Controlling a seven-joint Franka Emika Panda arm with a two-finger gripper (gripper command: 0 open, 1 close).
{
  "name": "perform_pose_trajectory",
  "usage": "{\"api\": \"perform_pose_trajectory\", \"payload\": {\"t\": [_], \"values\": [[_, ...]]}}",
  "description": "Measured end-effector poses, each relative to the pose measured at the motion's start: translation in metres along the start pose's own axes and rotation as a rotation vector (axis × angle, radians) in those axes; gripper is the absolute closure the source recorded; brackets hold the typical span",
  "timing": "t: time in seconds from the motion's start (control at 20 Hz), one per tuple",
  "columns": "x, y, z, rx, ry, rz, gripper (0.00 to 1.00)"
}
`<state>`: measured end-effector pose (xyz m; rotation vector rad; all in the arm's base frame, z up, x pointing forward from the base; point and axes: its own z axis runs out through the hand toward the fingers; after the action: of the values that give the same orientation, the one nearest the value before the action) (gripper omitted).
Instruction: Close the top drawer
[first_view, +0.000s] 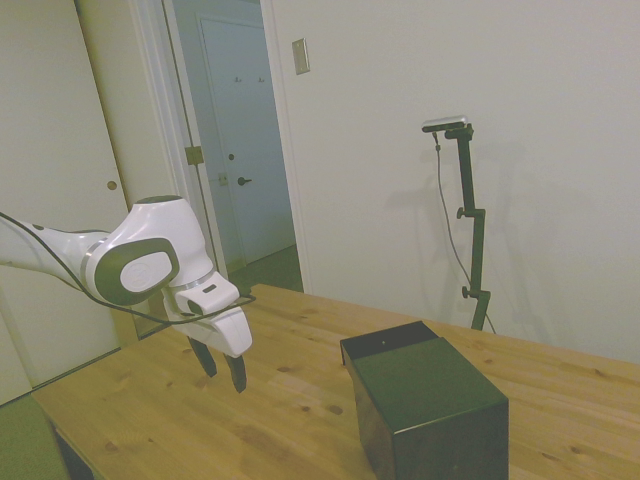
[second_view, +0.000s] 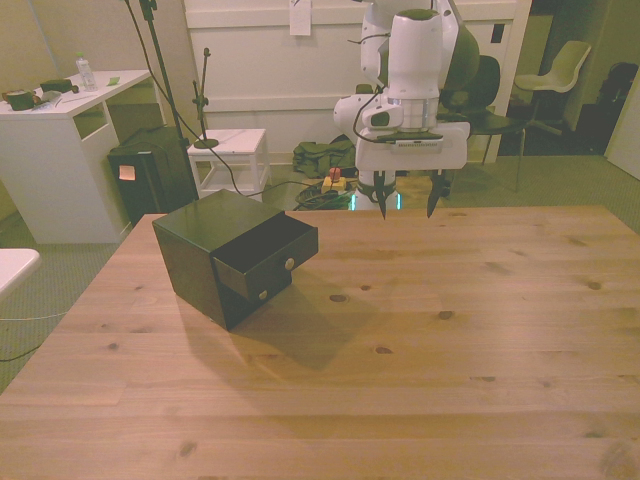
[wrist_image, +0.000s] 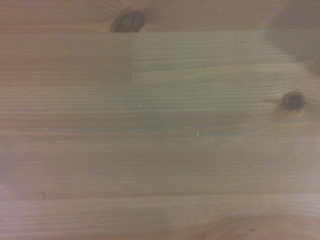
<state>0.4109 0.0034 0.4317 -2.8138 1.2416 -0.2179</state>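
The small glossy black cabinet (second_view: 200, 260) stands on the wooden table (second_view: 420, 340) toward the front view's left. Its top drawer (second_view: 265, 255) is pulled out toward the front view's right, a small pale knob on its face. In the side view the top drawer (first_view: 385, 345) juts out of the cabinet (first_view: 430, 410) away from the camera. My gripper (second_view: 406, 206) hangs open above the table's far edge, well to the right of the drawer in the front view and holding nothing. The side view shows the gripper (first_view: 222, 368) left of the cabinet, a clear gap away. The wrist view holds only wood grain.
A lower drawer with its own knob (second_view: 262, 294) sits shut under the open one. Beyond the table stand a white desk (second_view: 60, 150), a black box (second_view: 150, 180) and a chair (second_view: 560, 70).
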Motion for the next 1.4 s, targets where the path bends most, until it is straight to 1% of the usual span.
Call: {"api": "perform_pose_trajectory", "payload": {"t": [0.1, 0.15, 0.35, 0.45, 0.55, 0.75, 0.95, 1.05, 1.25, 1.3, 1.4], "values": [[0.002, 0.001, 0.0, 0.0, 0.001, 0.005, 0.0], [0.009, 0.004, -0.003, 0.002, 0.01, 0.018, 0.0], [0.083, 0.021, -0.035, 0.037, 0.128, 0.125, 0.0], [0.108, 0.011, -0.039, 0.057, 0.177, 0.161, 0.0], [0.125, -0.006, -0.034, 0.085, 0.219, 0.184, 0.0], [0.144, -0.032, -0.021, 0.117, 0.264, 0.204, 0.0], [0.155, -0.053, -0.025, 0.149, 0.331, 0.224, 0.0], [0.163, -0.056, -0.027, 0.156, 0.377, 0.245, 0.0], [0.185, -0.045, -0.024, 0.138, 0.444, 0.339, 0.0], [0.19, -0.04, -0.023, 0.133, 0.454, 0.36, 1.0], [0.196, -0.032, -0.023, 0.127, 0.471, 0.403, 1.0]]}}
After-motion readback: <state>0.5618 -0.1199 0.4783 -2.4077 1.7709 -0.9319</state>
